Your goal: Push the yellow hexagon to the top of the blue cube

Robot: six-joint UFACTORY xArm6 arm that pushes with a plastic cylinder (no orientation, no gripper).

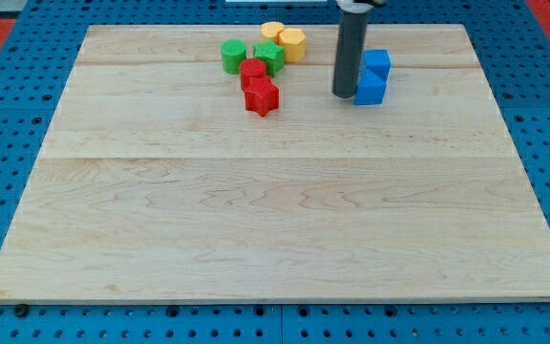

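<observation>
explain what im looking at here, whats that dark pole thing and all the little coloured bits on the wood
There is one picture, from a single camera looking down across a wooden board that lies on a blue pegboard. The dark pole is the end of a robot arm. It has no fingers and holds nothing; it only pushes things by sliding my tip along the wood. My tip sits right at the left side of two blue blocks. Further toward the view's left is a cluster of small blocks: two yellow blocks at the top, two green blocks below them, and two red blocks lowest. The green pair and the red pair are each a star and a cylinder.
</observation>
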